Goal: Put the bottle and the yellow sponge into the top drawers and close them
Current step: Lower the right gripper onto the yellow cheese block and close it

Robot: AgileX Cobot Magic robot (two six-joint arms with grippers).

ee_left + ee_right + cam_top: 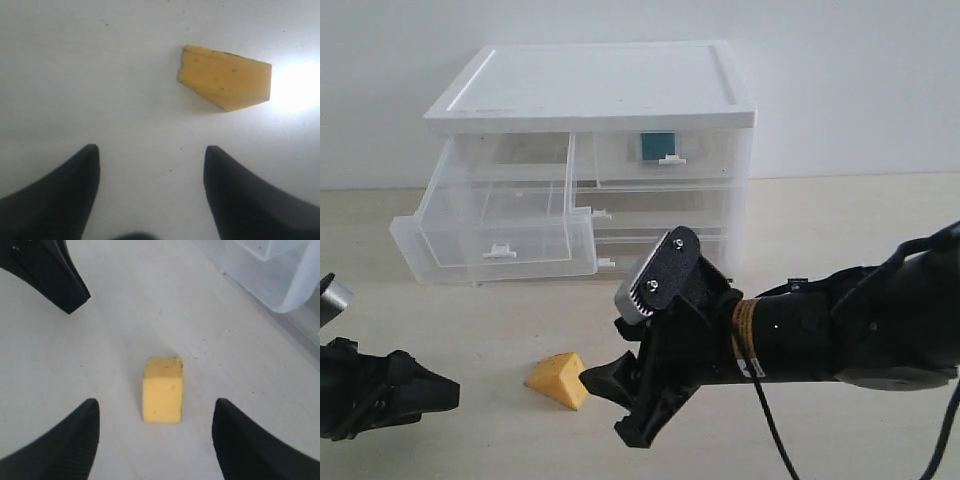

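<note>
Sponge pickup, we judge — right end effector (602, 407) released, aimed at orange-yellow foam wedge sponge (162, 396); next needs clench, carry to open clear drawer (450, 232).

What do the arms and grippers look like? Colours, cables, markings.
Both matte black. Right gripper has tapered fingers with smooth surfaces, a grey camera module with a black two-screw plate, a tan band with markings and a loose black cable. Left gripper looks alike, with a silver cylinder on its arm.
</note>
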